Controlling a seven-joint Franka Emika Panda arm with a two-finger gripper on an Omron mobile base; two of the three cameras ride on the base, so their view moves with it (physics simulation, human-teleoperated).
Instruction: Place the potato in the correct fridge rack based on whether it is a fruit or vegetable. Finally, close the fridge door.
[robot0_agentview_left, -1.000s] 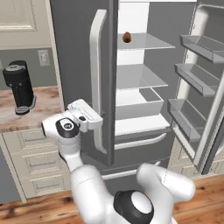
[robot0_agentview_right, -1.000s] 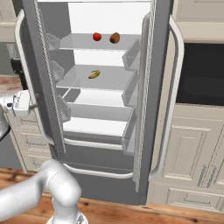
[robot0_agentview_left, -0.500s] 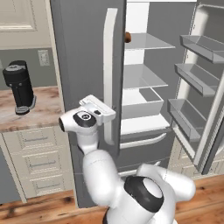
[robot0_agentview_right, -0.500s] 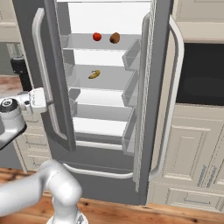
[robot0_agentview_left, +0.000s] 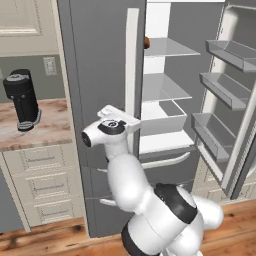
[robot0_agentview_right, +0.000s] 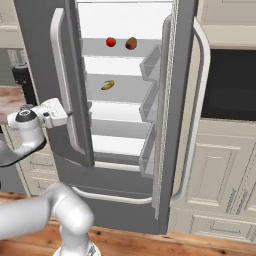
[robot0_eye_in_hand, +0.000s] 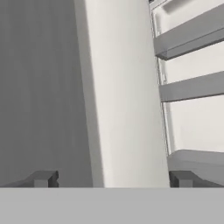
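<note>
- Swinging in from beside the counter, the gripper (robot0_eye_in_hand: 111, 178) now faces the left fridge door's handle (robot0_agentview_left: 132, 75), its jaws spread wide with the pale bar between the fingertips (robot0_eye_in_hand: 43, 178) and nothing gripped.
- Already placed, the potato (robot0_agentview_right: 131, 43) rests on the fridge rack (robot0_agentview_right: 95, 48), near the red fruit (robot0_agentview_right: 111, 42).
- Risk, I'd judge: the smooth rounded handle could slip from a shallow grip, leaving the door ajar.
- Shelves look thin, flat, translucent grey; a banana (robot0_agentview_right: 107, 85) lies one level lower.
</note>
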